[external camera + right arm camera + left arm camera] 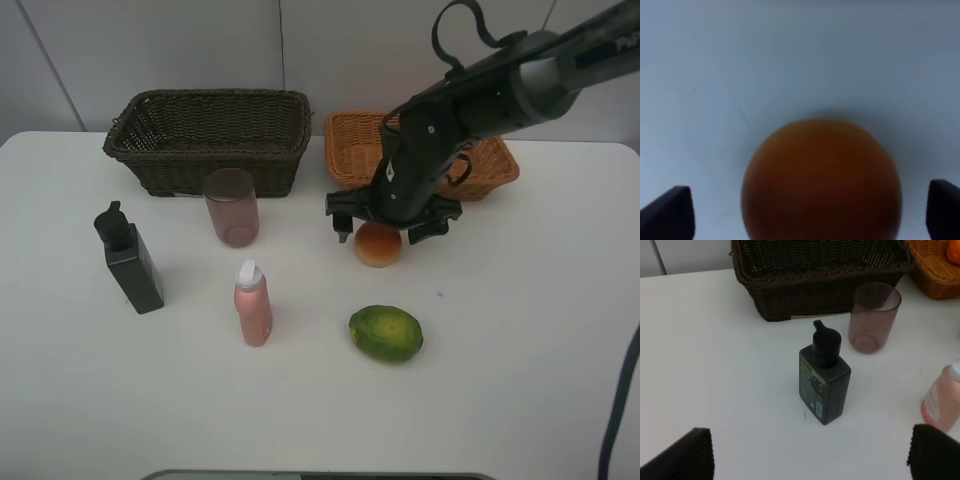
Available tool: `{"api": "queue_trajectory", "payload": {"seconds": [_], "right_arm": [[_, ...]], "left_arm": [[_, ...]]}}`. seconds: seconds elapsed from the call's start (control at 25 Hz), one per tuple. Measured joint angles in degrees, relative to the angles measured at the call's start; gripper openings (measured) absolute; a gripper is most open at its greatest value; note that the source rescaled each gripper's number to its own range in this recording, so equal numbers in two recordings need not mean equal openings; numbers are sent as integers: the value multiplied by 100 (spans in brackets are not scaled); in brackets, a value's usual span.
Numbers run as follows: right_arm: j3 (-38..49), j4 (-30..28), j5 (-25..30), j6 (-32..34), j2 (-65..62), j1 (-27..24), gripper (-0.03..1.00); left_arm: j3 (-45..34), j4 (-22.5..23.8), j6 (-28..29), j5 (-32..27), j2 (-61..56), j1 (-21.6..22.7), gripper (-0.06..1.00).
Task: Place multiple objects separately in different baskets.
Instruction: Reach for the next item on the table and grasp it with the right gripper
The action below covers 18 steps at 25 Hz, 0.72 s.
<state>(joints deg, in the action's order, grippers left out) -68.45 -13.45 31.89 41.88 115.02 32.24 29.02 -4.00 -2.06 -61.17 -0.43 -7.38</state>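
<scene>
My right gripper [387, 228] hangs open straight over the red-yellow round fruit [378, 247] on the table in front of the light orange basket [350, 150]. In the right wrist view its fingertips [667, 212] stand wide on either side of that fruit [822, 175], apart from it. My left gripper [810, 460] is open and empty, a little way short of the black pump bottle [824, 377]. The translucent pink cup [232, 207] stands before the dark brown basket [205, 135]. An orange [954, 251] lies in the light basket [932, 275]. The pink bottle [253, 305] and green fruit [386, 333] are nearer the front.
The right arm [500, 85] reaches over the light basket and hides much of it. In the exterior high view the black bottle [128, 260] stands at the left of the white table [520, 330]. The pink bottle [942, 397] shows at the left wrist view's edge.
</scene>
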Motion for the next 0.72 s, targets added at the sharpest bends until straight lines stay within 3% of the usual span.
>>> {"api": "queue_trajectory", "payload": {"seconds": [0.2,0.64,0.68,0.72], "right_arm": [[0,-45,-370,309,30,0,92],[0,-150,-315,370,363,0,92],[0,-150,-315,370,363,0,91],[0,-154,-309,370,363,0,84]], "left_arm": [[0,0,0,0,0,0,100],[0,0,0,2,0,0,100],[0,0,0,2,0,0,100],[0,0,0,2,0,0,100]]}}
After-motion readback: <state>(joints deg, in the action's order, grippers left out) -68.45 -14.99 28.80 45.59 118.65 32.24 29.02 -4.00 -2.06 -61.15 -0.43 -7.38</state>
